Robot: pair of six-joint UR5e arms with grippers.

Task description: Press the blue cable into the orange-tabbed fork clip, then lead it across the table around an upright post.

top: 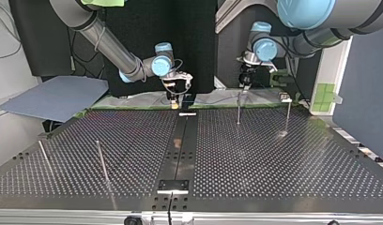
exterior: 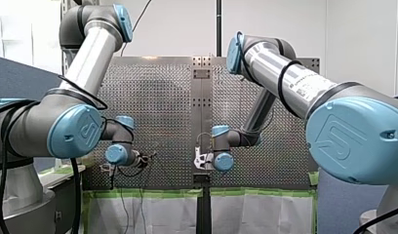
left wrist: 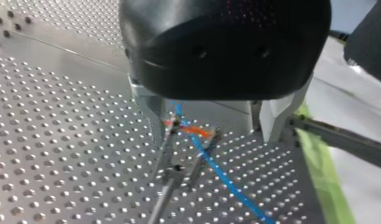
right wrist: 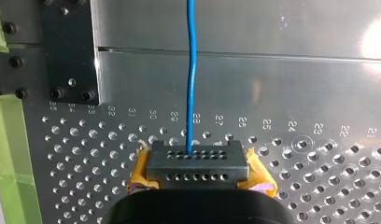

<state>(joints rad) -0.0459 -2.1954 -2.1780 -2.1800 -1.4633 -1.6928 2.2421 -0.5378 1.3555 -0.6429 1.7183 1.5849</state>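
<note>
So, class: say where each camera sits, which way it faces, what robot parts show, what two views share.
Front view: behind and above the shoulders, facing over the silver perforated metal table; both arms, left hand, right hand.
Top view: across the table, facing the arms; both, sides crossed.
Left wrist view: on my left wrist, facing the orange-tabbed metal fork clip; left hand's black body.
Right wrist view: on my right wrist, facing the table; right hand, shut on the thin blue cable.
Both wrist views share that cable.

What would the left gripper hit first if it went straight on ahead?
Probably the orange-tabbed fork clip, with the blue cable crossing it, just ahead of my left gripper, though depth is unclear.
</note>
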